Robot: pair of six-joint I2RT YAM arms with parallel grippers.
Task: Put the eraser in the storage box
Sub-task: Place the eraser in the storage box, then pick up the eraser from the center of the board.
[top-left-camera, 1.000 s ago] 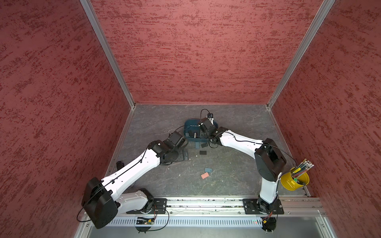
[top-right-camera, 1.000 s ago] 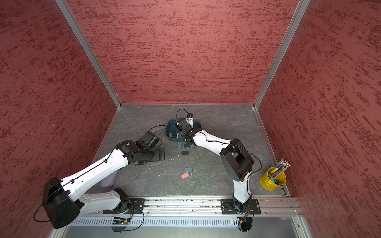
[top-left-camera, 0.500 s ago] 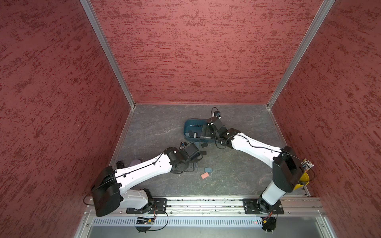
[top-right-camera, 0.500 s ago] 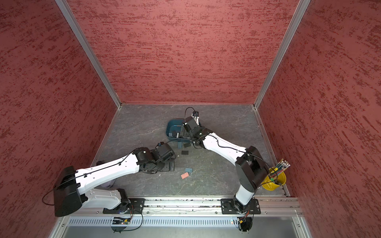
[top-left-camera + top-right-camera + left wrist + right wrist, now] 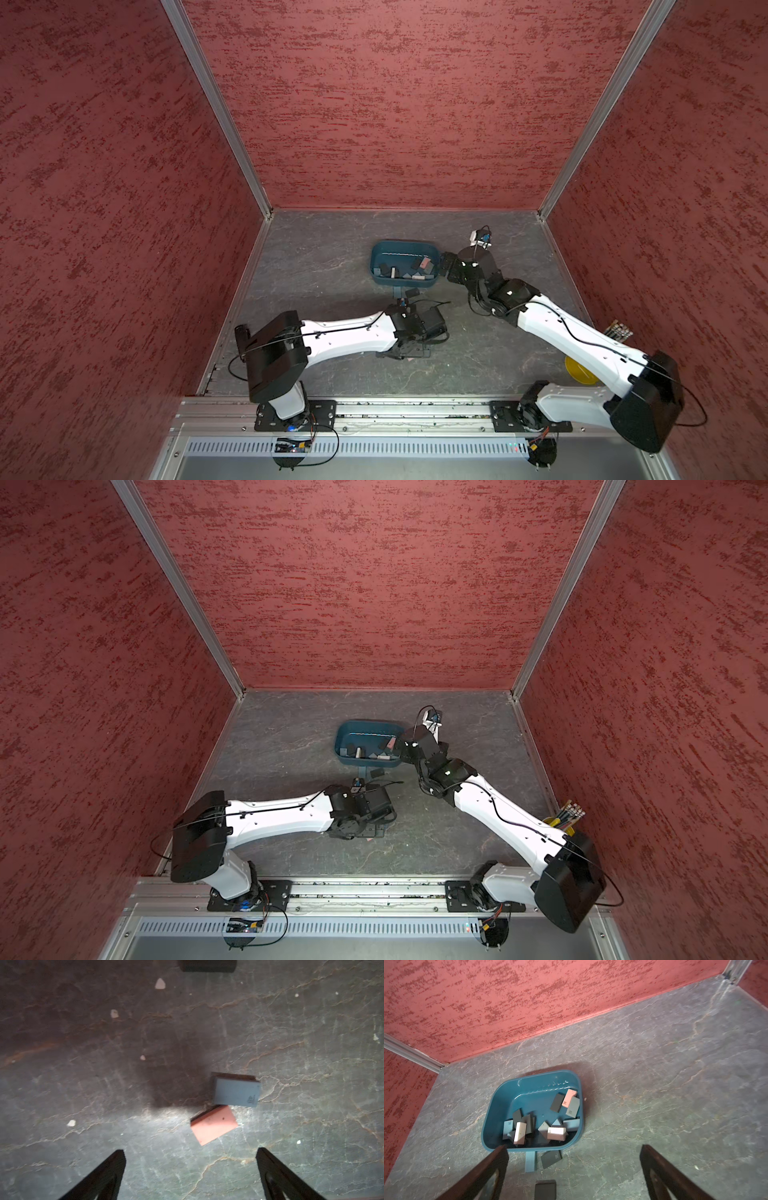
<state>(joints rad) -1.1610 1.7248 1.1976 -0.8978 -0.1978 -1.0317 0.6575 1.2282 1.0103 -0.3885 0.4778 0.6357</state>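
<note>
- At 3 o'clock of the storage box (image 5: pixel 399 250), the right gripper (image 5: pixel 574 1146) hangs released, empty.
- At 6 o'clock, the left gripper (image 5: pixel 190 1150), also released, is near a pink eraser (image 5: pixel 214 1125).

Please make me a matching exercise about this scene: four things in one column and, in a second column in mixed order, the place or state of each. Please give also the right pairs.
Column one
1. storage box
2. pink eraser in the left wrist view
3. yellow cup
4. right gripper

Column two
A. open and empty
B. holds pencils
C. lies on the table before the open left gripper, beside a grey eraser
D. holds many erasers

Pairs: 1-D, 2-C, 3-B, 4-A
</note>
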